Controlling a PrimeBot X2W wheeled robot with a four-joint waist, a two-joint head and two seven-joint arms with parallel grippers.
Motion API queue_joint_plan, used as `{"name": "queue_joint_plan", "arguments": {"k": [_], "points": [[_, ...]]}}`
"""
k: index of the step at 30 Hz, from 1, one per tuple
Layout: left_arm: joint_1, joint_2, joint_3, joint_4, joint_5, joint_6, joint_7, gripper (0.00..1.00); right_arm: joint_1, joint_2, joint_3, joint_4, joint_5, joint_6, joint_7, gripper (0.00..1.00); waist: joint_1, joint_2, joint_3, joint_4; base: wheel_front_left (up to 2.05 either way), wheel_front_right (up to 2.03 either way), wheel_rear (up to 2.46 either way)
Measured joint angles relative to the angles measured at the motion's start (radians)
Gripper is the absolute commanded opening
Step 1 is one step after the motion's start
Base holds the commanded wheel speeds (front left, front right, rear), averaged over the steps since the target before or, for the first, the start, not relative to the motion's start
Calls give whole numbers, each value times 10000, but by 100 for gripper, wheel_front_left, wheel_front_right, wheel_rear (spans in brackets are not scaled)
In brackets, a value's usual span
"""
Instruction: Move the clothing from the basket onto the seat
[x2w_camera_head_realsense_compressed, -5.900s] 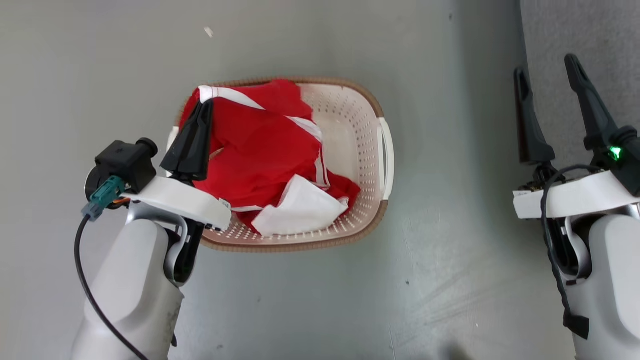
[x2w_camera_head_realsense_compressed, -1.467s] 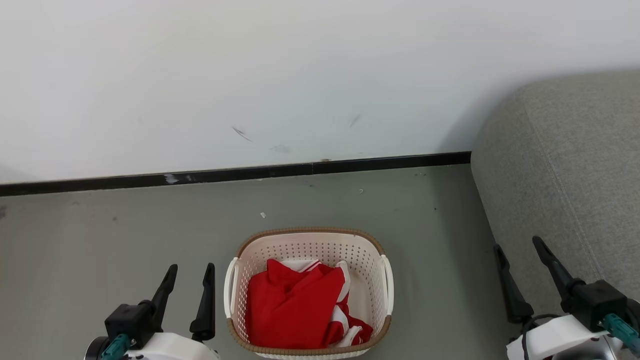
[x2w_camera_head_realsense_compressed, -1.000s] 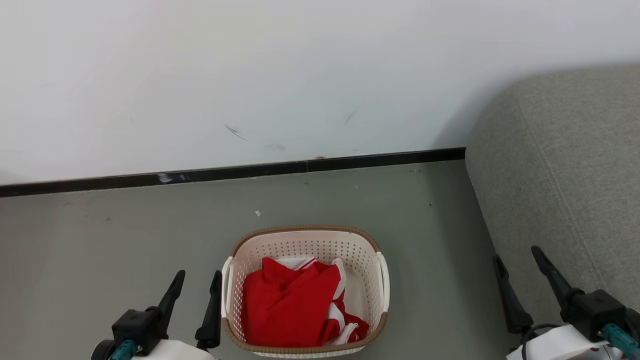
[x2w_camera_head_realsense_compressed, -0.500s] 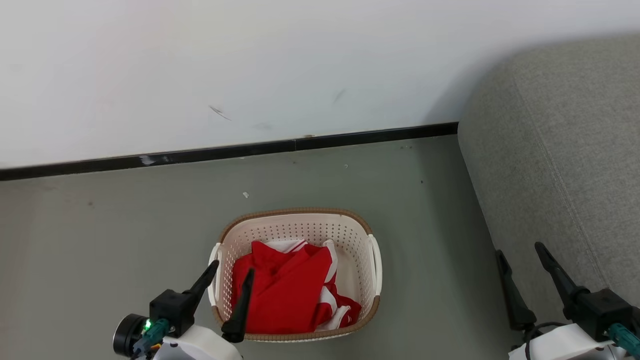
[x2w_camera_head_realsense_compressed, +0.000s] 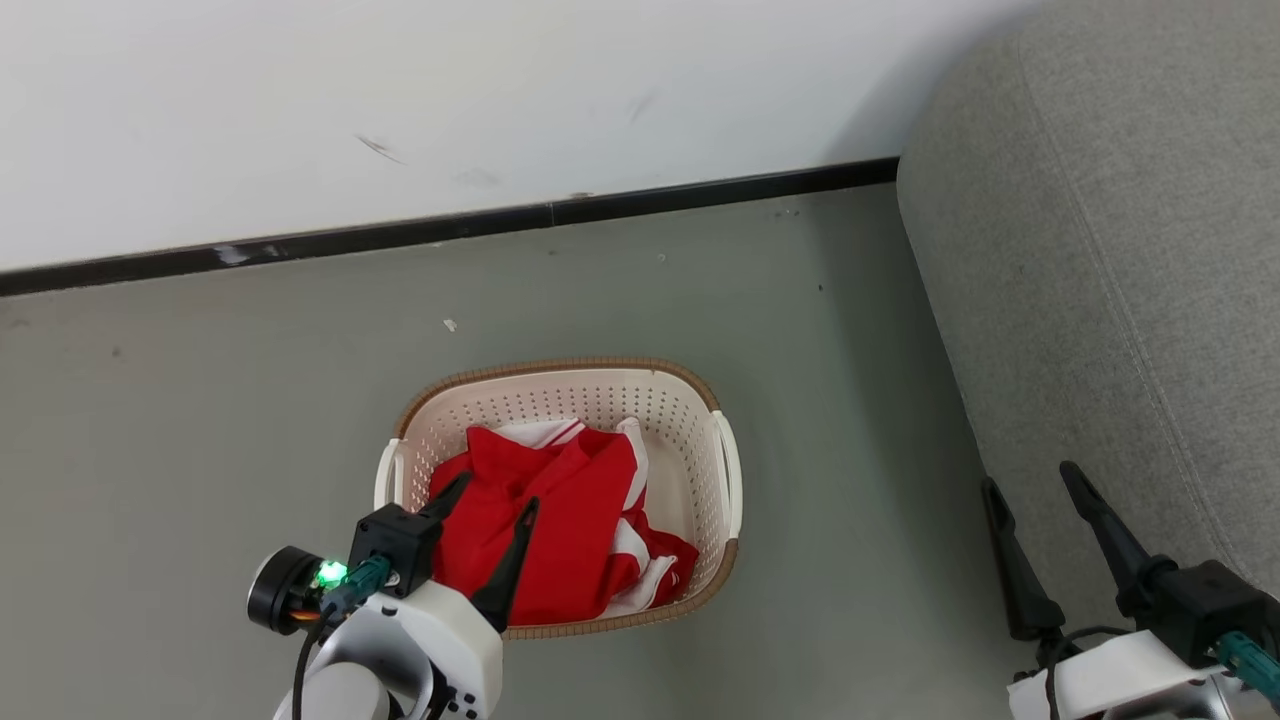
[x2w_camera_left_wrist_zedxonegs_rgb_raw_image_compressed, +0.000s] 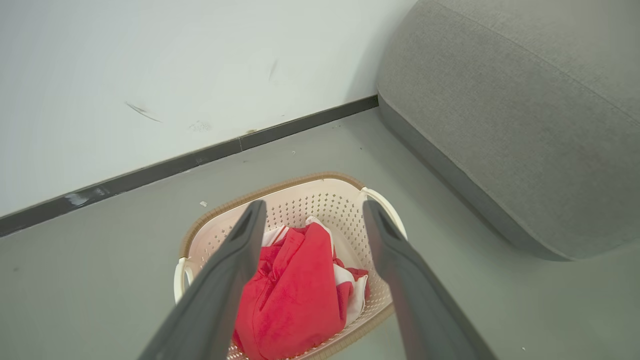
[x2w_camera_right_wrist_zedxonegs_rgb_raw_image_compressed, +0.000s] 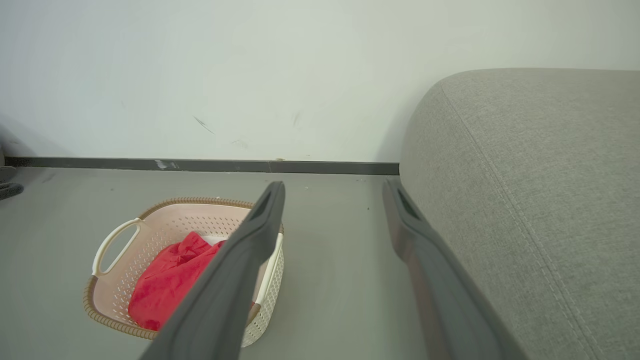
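Red clothing (x2w_camera_head_realsense_compressed: 560, 520) with white stripe trim lies bunched in the cream basket (x2w_camera_head_realsense_compressed: 722, 470) on the grey floor. My left gripper (x2w_camera_head_realsense_compressed: 495, 492) hangs open above the basket's near left part, its fingers over the red fabric with nothing between them. In the left wrist view the clothing (x2w_camera_left_wrist_zedxonegs_rgb_raw_image_compressed: 295, 295) and basket (x2w_camera_left_wrist_zedxonegs_rgb_raw_image_compressed: 320, 200) lie between and below my open left gripper (x2w_camera_left_wrist_zedxonegs_rgb_raw_image_compressed: 311, 211). My right gripper (x2w_camera_head_realsense_compressed: 1028, 478) stands open beside the grey seat (x2w_camera_head_realsense_compressed: 1120, 260), empty. The right wrist view has the right gripper (x2w_camera_right_wrist_zedxonegs_rgb_raw_image_compressed: 332, 187), the basket (x2w_camera_right_wrist_zedxonegs_rgb_raw_image_compressed: 165, 220), the clothing (x2w_camera_right_wrist_zedxonegs_rgb_raw_image_compressed: 170, 280) and the seat (x2w_camera_right_wrist_zedxonegs_rgb_raw_image_compressed: 525, 190).
A white wall (x2w_camera_head_realsense_compressed: 400, 100) with a black skirting strip (x2w_camera_head_realsense_compressed: 450, 226) runs behind the basket. Bare grey floor (x2w_camera_head_realsense_compressed: 850, 420) separates the basket from the seat. A small white scrap (x2w_camera_head_realsense_compressed: 450, 324) lies on the floor behind the basket.
The head camera has tilted down and shifted. My left gripper has swung right from beside the basket to over the clothing. The right gripper has kept its place, and both stay open.
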Motion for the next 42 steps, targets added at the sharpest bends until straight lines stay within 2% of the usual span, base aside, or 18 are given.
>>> {"name": "queue_joint_plan", "arguments": {"k": [24,42], "points": [[-2571,435,-531,1494,1035,-184,1988,100,-1546,-8,581,-247,424,-2,0,100,0,0,2363,-702,0,0,0],[-4093,744,-441,2830,1329,-184,2801,100,-2769,-10,920,-374,823,0,0,100,0,-1,4029,-1452,0,0,0]]}}
